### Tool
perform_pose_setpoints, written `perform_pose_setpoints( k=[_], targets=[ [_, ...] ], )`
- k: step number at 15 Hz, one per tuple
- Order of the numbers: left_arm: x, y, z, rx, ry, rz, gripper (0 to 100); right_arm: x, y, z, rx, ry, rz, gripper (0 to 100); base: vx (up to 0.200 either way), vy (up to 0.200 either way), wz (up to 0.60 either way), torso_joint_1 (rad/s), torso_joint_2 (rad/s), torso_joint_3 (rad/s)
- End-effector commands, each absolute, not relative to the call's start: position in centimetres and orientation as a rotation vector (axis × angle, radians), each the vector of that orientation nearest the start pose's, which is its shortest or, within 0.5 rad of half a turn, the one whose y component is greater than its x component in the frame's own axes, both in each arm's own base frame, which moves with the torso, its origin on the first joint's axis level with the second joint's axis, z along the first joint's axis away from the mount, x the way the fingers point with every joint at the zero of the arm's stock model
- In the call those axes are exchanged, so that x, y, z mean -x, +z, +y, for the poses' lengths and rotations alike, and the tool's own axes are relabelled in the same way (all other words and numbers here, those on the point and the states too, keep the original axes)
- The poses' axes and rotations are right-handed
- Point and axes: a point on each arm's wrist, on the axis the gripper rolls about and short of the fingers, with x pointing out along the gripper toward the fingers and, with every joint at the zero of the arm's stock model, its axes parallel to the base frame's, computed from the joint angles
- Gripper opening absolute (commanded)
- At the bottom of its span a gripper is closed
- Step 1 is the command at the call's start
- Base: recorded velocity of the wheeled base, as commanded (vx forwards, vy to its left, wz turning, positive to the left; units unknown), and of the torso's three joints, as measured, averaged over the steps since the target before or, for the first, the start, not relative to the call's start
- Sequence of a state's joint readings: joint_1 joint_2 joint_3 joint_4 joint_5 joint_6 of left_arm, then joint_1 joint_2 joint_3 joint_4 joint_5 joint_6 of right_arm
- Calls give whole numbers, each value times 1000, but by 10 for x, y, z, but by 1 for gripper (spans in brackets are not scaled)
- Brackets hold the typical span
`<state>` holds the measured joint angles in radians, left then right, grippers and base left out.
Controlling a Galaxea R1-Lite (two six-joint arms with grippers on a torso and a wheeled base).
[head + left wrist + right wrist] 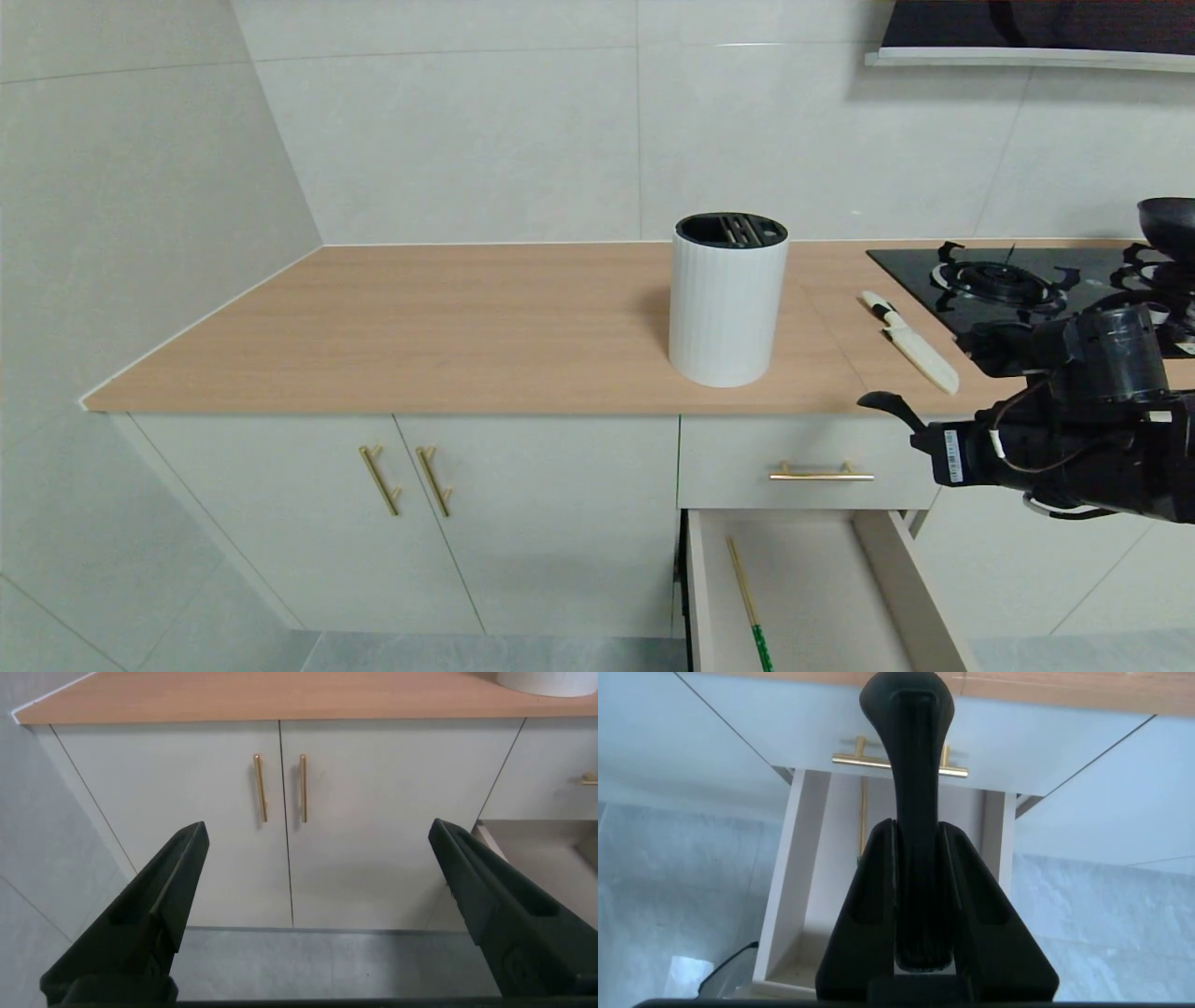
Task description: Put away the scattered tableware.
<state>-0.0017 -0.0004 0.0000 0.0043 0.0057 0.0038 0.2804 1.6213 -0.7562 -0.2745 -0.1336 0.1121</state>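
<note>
Head view shows the black right end effector (pixel 882 401) at lower right, closed on a black utensil, near the cream knife (pixel 908 342) that likely belongs in the white slotted holder (pixel 728 308).

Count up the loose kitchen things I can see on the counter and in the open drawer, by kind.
Knife: 1
Slotted white holder: 1
Chopsticks, as a set: 1
Total: 3

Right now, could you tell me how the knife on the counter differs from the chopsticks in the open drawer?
The knife lies out on the countertop; the chopsticks lie inside the open drawer. The knife is broad and cream-white; the chopsticks are thin, wood-coloured with green ends. Both lie flat.
</note>
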Motion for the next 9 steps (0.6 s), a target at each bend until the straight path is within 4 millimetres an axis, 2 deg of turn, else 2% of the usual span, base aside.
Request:
perform_pose_setpoints(
  k=[1,4,9],
  targets=[
    [23,75,0,-5,5,5,100,-263,155,73,16,109,597,0,0,0,0,0,0,0],
    [23,75,0,-3,5,5,100,-263,154,73,19,108,603,0,0,0,0,-88,194,114],
    [23,75,0,-3,5,5,100,-263,152,73,20,108,609,0,0,0,0,-197,470,274]
  ],
)
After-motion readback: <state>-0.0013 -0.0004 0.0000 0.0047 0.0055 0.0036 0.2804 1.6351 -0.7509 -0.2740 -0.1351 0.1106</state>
